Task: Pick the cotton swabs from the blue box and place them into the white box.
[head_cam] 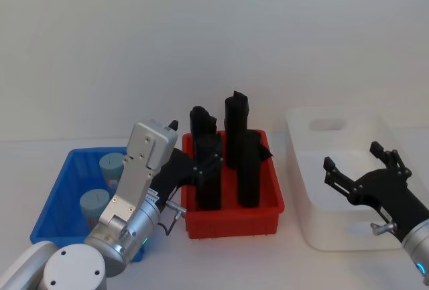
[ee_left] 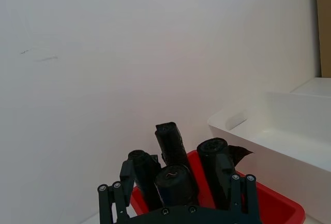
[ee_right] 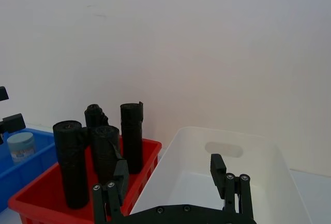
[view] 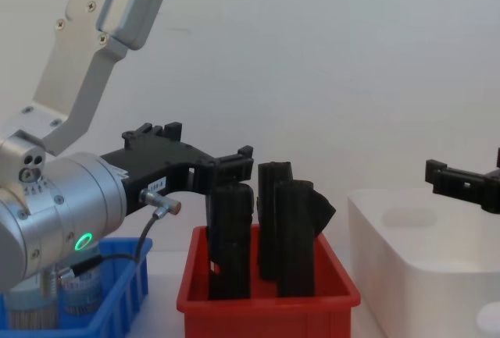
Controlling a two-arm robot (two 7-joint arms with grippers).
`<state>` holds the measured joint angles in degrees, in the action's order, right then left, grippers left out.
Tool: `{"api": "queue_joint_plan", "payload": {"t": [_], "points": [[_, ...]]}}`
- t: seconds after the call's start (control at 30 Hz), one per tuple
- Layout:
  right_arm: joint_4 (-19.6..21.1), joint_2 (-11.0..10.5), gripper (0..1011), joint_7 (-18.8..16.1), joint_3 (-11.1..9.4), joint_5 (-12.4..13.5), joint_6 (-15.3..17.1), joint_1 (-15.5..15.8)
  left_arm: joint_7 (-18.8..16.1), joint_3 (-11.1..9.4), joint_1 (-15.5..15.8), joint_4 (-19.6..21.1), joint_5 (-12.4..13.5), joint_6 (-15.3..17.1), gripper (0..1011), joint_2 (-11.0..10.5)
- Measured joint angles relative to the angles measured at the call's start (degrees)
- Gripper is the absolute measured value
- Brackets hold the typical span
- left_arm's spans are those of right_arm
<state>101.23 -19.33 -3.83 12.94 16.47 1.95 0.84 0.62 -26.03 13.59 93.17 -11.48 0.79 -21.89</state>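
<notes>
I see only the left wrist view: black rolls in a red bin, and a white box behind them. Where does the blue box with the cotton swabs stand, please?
Observer: The blue box stands beside the red bin, on the robot's left of it.
Operator: How many tubs are in it?
Observer: The head view shows two tubs of cotton swabs, upright with lids on top, one behind the other.
Operator: And what is the other arm doing?
Observer: The right gripper hangs above the white box, fingers open, holding nothing.
</notes>
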Motion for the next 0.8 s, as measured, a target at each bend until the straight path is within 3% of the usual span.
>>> {"api": "queue_joint_plan", "payload": {"t": [0.8], "points": [[0.0,0.0,1001,0.0,0.0,0.0,0.0,0.0,0.0,0.0,0.0,0.0,0.0,0.0,1003,0.0]]}}
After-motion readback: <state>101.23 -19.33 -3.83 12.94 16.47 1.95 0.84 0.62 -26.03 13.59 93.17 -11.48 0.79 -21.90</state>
